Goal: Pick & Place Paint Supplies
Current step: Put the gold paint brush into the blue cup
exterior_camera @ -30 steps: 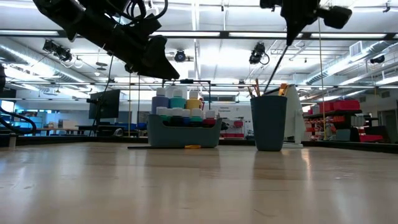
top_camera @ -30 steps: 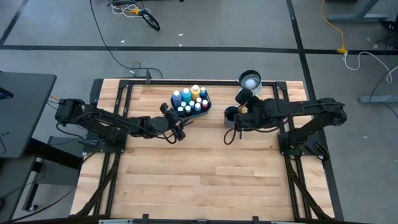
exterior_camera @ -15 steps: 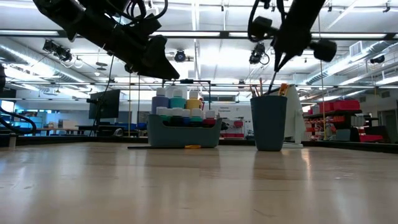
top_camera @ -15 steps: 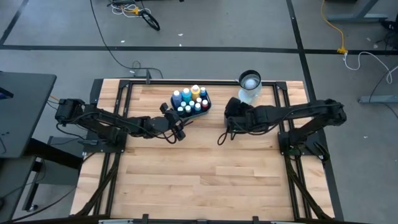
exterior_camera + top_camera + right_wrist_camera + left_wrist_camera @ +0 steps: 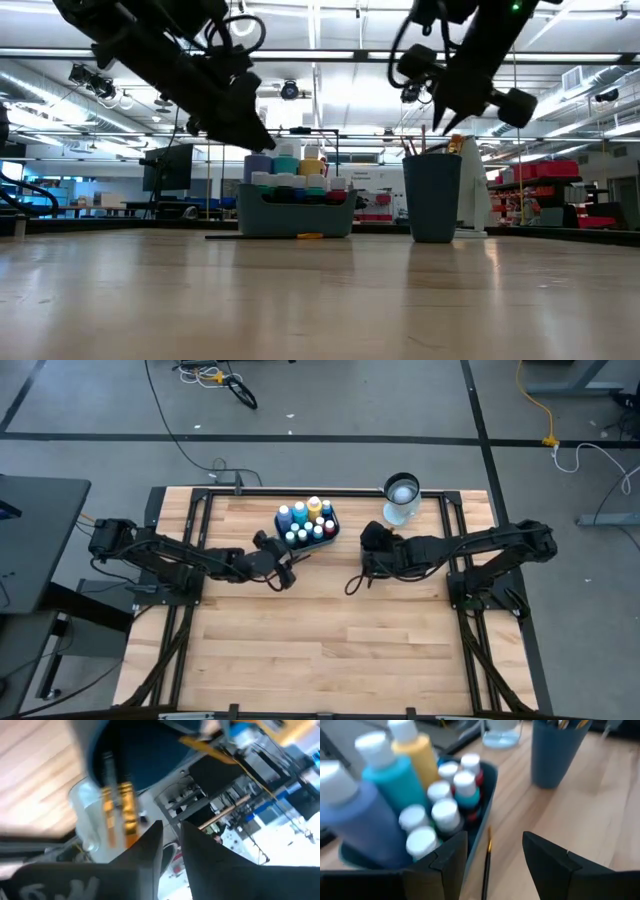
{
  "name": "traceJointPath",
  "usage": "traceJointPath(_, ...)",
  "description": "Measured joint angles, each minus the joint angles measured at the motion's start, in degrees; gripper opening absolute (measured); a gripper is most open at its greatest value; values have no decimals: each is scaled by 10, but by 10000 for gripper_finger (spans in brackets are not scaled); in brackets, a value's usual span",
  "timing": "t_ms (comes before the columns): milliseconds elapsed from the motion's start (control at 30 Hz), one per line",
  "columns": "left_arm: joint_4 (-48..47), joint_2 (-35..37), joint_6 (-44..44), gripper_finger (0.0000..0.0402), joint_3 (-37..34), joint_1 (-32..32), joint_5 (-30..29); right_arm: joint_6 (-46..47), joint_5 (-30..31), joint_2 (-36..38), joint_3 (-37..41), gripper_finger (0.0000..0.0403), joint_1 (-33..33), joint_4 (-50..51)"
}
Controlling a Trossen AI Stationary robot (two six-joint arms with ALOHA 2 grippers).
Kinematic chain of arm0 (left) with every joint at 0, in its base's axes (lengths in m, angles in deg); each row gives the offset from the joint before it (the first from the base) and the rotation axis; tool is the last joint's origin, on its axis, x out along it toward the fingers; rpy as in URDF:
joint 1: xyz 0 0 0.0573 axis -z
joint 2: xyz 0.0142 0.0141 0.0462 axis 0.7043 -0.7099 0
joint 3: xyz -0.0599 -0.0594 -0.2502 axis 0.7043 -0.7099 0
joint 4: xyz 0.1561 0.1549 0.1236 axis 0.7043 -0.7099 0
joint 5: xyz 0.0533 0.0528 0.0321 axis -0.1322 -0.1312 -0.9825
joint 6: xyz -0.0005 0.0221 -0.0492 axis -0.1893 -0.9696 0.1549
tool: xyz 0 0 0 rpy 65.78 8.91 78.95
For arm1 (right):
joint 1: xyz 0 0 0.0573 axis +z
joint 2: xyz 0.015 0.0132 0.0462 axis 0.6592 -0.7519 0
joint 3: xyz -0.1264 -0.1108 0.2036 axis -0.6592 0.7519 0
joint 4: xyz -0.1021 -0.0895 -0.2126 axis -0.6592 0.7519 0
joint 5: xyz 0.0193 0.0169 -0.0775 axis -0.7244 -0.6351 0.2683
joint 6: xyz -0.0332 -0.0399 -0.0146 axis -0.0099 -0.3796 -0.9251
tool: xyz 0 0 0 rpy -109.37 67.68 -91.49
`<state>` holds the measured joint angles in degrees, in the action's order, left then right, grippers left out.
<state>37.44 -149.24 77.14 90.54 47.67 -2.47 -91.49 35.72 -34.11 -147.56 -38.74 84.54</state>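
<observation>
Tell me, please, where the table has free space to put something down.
The whole near part of the table is bare wood. The far edge is crowded: tray of paint bottles, brush beside it, dark blue cup, both arms above.

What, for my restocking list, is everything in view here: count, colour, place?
table: one, light wood, under everything.
tray: one, teal, far middle of the table.
paint bottles: about ten, blue, teal and yellow bodies, mostly white caps, standing in the tray.
loose brush: one, dark handle, lying on the table beside the tray.
cup: one, dark blue, right of the tray.
brushes: several, count unclear, standing in the cup.
clear jar: one, behind the cup.
left gripper: open, by the tray.
right gripper: slightly open, over the cup.
</observation>
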Motion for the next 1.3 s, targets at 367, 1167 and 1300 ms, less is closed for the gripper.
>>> traceJointPath(367,-70,0,65,199,-2,0,69,47,118,0,0,91,22,-142)
traceJointPath(1167,251,0,19,199,-262,-7,104,658,-157,53,-5,91,91,-351)
traceJointPath(1300,263,0,-13,199,-268,-8,105,712,-232,34,-5,91,91,-406)
